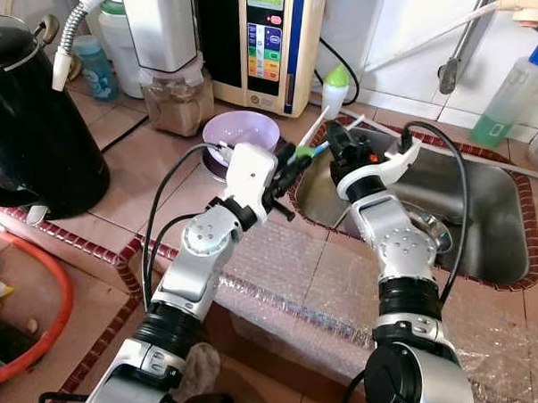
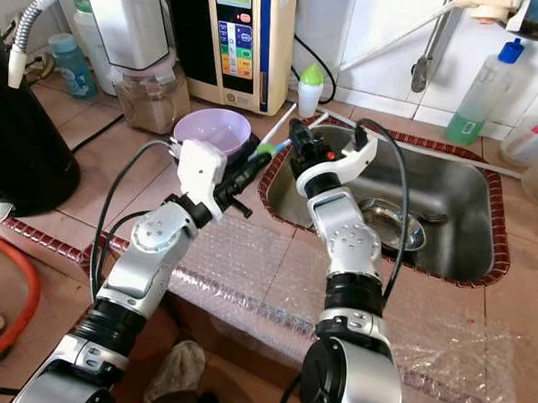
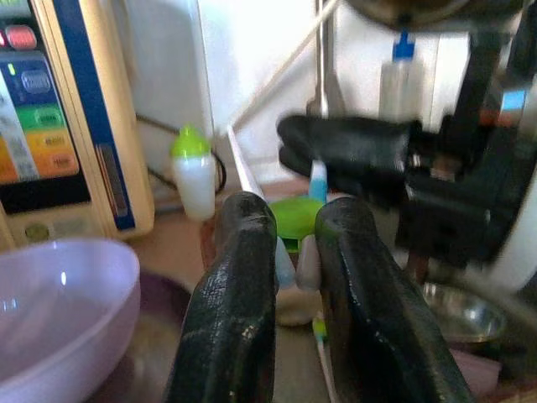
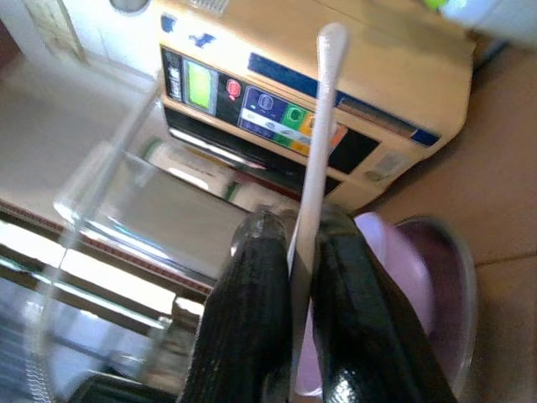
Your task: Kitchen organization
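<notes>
I'm seeing both grippers meeting over the sink's (image 1: 484,189) left rim, beside the purple bowl (image 1: 241,129). Right gripper (image 4: 291,243) is pinching a white stick (image 4: 317,126). Left gripper (image 3: 285,269) is clamping a green-capped utensil bundle (image 3: 295,220). Dispenser (image 1: 271,41) panel text unreadable.

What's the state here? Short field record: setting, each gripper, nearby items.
setting: tiled kitchen counter with steel sink
left gripper: over the sink's edge, shut on green and blue utensils
right gripper: over the sink's back-left corner, shut on a white stick
purple bowl: on the counter, behind the left gripper
metal dish: inside the sink
black kettle: on the counter at far left
green soap bottle: behind the sink
</notes>
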Tool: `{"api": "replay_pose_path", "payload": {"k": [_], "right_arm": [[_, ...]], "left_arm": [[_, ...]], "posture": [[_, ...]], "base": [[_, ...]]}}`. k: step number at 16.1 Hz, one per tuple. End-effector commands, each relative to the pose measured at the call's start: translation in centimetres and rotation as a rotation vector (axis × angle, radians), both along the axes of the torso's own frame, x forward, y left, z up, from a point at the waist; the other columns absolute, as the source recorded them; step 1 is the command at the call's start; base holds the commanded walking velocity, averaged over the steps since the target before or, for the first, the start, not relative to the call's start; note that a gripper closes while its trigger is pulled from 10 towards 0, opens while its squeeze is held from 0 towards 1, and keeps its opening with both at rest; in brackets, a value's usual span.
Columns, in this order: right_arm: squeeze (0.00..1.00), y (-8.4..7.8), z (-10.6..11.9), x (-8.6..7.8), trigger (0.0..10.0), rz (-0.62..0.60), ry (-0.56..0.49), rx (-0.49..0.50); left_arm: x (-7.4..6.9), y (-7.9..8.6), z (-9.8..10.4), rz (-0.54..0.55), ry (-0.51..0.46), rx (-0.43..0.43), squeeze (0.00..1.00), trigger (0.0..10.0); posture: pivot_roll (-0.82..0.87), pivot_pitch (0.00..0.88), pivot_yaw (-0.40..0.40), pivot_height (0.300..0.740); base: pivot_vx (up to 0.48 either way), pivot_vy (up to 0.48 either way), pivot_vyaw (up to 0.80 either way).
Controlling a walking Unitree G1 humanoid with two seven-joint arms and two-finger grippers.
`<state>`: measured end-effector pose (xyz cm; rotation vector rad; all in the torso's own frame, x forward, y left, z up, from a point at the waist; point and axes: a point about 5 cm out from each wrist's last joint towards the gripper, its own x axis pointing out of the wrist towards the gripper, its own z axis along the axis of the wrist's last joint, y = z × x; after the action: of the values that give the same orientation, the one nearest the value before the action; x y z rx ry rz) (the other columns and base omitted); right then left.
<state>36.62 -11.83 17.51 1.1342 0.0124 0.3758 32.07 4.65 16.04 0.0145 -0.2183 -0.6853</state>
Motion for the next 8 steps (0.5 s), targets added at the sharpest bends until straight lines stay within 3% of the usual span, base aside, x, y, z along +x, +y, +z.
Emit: {"api": "replay_pose_path", "payload": {"k": [1, 2, 5, 7, 8], "right_arm": [[0.0, -1.7, -0.7, 0.3, 0.0, -0.111, 0.036, -0.134], [0.0, -2.7, -1.0, 0.4, 0.0, -0.197, 0.046, -0.225], [0.0, -4.6, -1.6, 0.5, 0.0, -0.316, 0.091, -0.311], [0.0, -6.0, -2.1, 0.5, 0.0, -0.408, 0.123, -0.422], [0.0, -7.3, -3.3, 0.3, 4.0, -0.489, 0.178, -0.694]], "left_arm": [[0.1, 0.2, 0.8, 0.01, -0.041, 0.008, 0.21, 10.0], [0.1, 0.2, 0.8, 0.006, -0.034, 0.003, 1.0, 10.0], [0.1, 0.2, 0.7, 0.005, -0.028, 0.006, 1.0, 10.0], [0.1, 0.3, 0.6, 0.008, -0.026, 0.009, 1.0, 10.0], [0.3, 0.9, 0.6, 0.045, -0.009, 0.011, 1.0, 10.0]], "posture": [[-0.05, 0.0, 0.051, 0.74], [-0.05, 0.0, 0.048, 0.74], [-0.05, 0.0, 0.047, 0.74], [-0.05, 0.0, 0.047, 0.74], [-0.05, 0.0, 0.048, 0.74]], "base": [[0.0, 0.0, 0.0], [0.0, 0.0, 0.0], [0.0, 0.0, 0.0], [0.0, 0.0, 0.0], [0.0, 0.0, 0.0]]}}
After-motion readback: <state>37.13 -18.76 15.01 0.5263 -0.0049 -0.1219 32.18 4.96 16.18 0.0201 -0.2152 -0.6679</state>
